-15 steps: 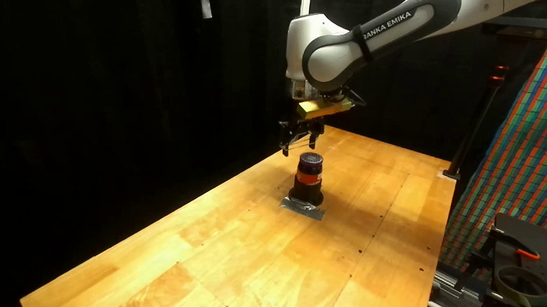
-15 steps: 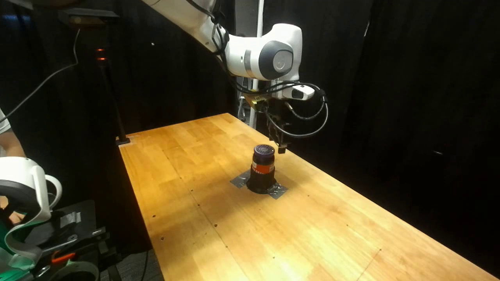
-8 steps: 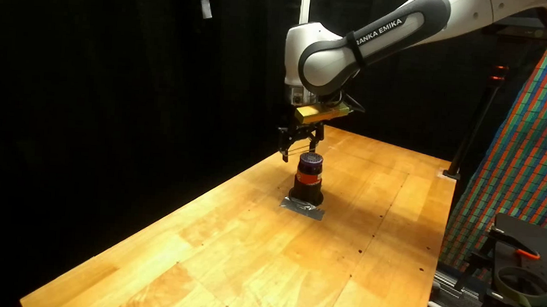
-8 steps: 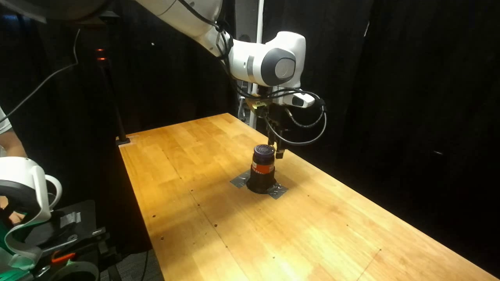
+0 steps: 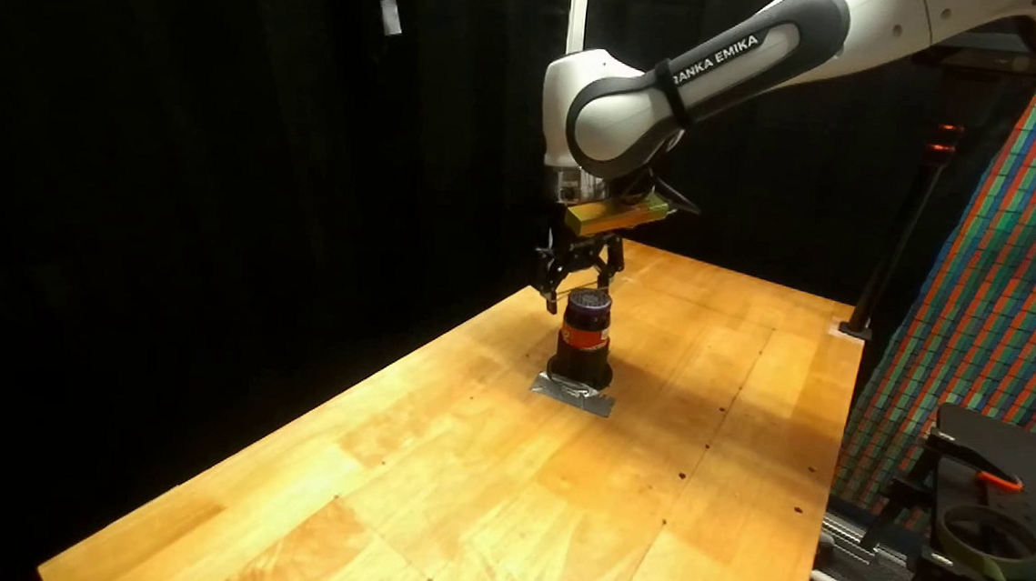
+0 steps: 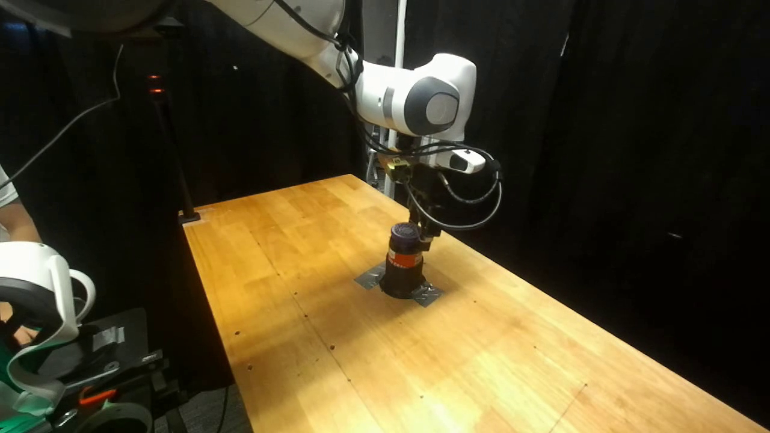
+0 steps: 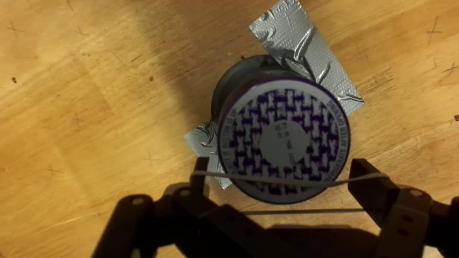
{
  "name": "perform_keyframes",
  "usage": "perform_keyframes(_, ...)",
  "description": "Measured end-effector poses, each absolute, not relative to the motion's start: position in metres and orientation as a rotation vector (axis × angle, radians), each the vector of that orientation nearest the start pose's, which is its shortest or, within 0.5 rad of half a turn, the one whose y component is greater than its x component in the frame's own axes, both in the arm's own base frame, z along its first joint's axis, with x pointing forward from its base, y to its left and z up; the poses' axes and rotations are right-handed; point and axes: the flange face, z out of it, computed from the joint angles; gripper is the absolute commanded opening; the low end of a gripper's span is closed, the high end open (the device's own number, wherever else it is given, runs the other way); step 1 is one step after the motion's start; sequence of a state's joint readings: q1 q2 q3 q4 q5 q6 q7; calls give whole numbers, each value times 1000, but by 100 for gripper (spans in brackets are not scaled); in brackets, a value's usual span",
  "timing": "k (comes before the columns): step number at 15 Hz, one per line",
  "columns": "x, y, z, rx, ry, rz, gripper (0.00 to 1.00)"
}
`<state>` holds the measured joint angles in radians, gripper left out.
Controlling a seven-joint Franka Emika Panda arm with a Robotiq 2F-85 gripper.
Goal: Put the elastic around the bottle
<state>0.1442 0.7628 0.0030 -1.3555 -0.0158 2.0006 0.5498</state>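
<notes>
The dark bottle (image 5: 586, 338) with its orange-red band and purple cap stands upright in a black base on the table; it also shows in an exterior view (image 6: 404, 260). In the wrist view its patterned cap (image 7: 285, 143) lies ahead of the fingers. My gripper (image 7: 281, 161) is open, its two fingers spread wider than the cap. The pale elastic (image 7: 272, 180) is looped around both fingers and stretched between them. One strand crosses over the cap's near edge in the wrist view; whether it touches the cap I cannot tell. In an exterior view the fingers (image 6: 429, 239) are beside and behind the cap.
Grey tape strips (image 7: 315, 57) hold the base to the wooden table (image 5: 486, 489). The table's edge runs close behind the gripper. A cable loop (image 6: 481, 219) hangs from the wrist. A black side cart with a tape roll (image 5: 991, 542) stands beside the table.
My gripper has come down and moved toward the bottle, with the elastic stretched between its open fingers. The bottle has not moved.
</notes>
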Motion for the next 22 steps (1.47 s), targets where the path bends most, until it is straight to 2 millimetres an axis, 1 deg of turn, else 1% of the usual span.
perform_keyframes(7,707,96,254,-3023,611,358,100)
perform_keyframes(11,705,93,253,-2989,592,396,100)
perform_keyframes(15,698,104,256,-2992,565,407,100)
perform_keyframes(19,683,120,260,-3028,518,412,100)
perform_keyframes(22,672,125,262,-3092,504,365,100)
